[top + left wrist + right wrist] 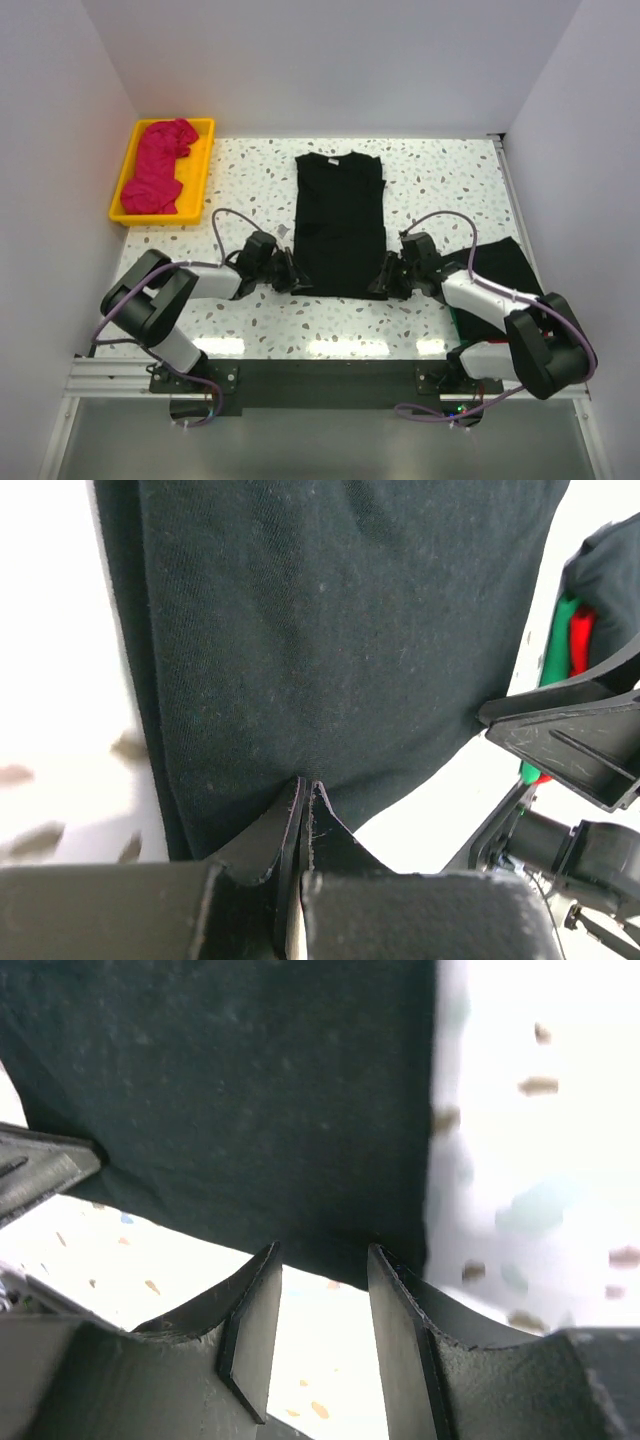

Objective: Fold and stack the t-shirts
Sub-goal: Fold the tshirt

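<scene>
A large black t-shirt [340,215], folded into a long strip, lies flat in the middle of the table. My left gripper [299,280] is at its near left corner; in the left wrist view the gripper [305,783] is shut with the shirt's hem [330,630] pinched at its tips. My right gripper [384,279] is at the near right corner. In the right wrist view it [322,1250] is open, its tips at the hem of the shirt [230,1090]. A magenta-pink t-shirt [160,165] lies crumpled in the tray. A folded black shirt [500,265] lies at the right, over red and green cloth [570,640].
The yellow tray [204,170] stands at the back left corner. White walls close in the left, back and right. The speckled table [440,180] shows around the shirt. The right gripper's body [570,750] shows in the left wrist view.
</scene>
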Motion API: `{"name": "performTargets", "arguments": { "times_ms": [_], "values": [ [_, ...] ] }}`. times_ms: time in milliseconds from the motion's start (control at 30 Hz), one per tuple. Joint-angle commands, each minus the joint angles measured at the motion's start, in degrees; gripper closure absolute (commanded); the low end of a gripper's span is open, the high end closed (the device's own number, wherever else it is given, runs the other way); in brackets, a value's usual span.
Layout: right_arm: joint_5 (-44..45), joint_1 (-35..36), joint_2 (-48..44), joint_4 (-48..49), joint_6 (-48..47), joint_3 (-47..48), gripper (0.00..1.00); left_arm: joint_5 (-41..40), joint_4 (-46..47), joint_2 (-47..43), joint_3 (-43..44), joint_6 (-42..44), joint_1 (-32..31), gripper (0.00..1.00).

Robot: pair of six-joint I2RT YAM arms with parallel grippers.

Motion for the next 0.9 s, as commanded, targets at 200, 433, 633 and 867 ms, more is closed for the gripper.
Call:
{"name": "performTargets", "arguments": {
  "times_ms": [200, 433, 633, 867],
  "values": [
    [-0.6, 1.7, -13.8, -11.6, 1.6, -5.8, 0.56, -3.9, -11.6, -10.1, -6.9, -1.0, -3.5, 1.00],
    [1.4, 1.7, -15.6, -15.0, -0.4, 3.7, 0.61, -6.7, -24.0, -16.5, 5.7, 3.8, -3.3, 1.00],
    [3.3, 1.6, -2.4, -9.8, -2.3, 16.3, 0.69, -7.6, -24.5, -7.6, 16.6, 7.1, 0.1, 1.00],
    [1.8, -1.2, 11.7, -8.3, -5.2, 26.6, 0.72, -8.9, -22.9, 2.8, 23.0, 7.6, 2.7, 1.00]
  ]
}}
